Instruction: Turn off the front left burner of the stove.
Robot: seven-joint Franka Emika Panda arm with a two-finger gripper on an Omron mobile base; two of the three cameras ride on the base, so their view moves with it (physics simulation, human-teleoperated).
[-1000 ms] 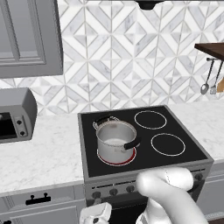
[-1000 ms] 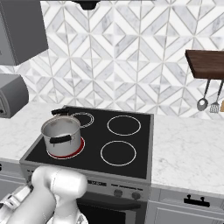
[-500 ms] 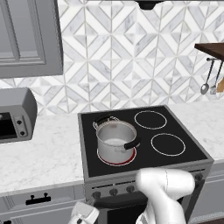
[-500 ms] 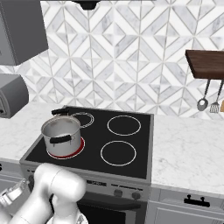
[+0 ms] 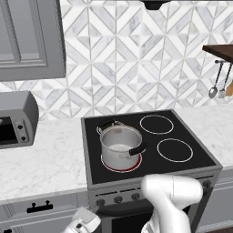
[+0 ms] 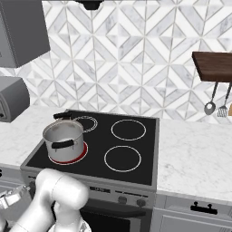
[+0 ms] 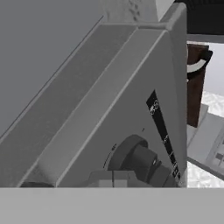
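steel pot (image 5: pixel 120 146) sits on the front left burner (image 5: pixel 121 163), whose ring glows red on the stove (image 5: pixel 182 164)'s black glass. my pincer, clenched shut on nothing, hangs low before the grey front panel (image 7: pixel 127 113), just beside a dark round knob (image 7: pixel 142 162). small white markings run along a black strip (image 7: pixel 162 131) on that panel, too small to read.

**Knobs close ahead on a tilted grey panel**

The stove's grey front panel (image 7: pixel 131 109) runs diagonally across the frame. A dark round knob (image 7: pixel 139 158) sits low on it, another (image 7: pixel 162 174) just beside. A black strip (image 7: pixel 162 131), perhaps a display, lies above them.
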